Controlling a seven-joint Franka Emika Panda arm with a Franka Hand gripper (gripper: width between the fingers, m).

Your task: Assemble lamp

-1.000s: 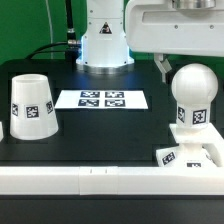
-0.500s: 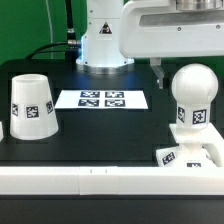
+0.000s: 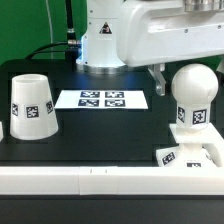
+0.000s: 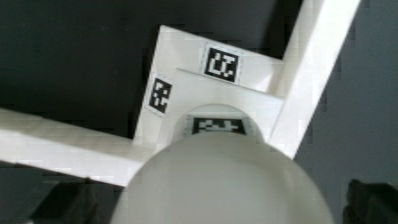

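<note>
Your white ball-shaped plastic bulb (image 3: 192, 92) stands upright on the flat square white base (image 3: 188, 154) at the exterior view's right, with its long axis vertical and the neck down. The gripper (image 3: 159, 82) hangs over it, with a finger on either side. The jaws are open.

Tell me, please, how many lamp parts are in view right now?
3: the shade at the exterior view's left, the bulb at its right, and the base under the bulb. None looks hidden.
</note>
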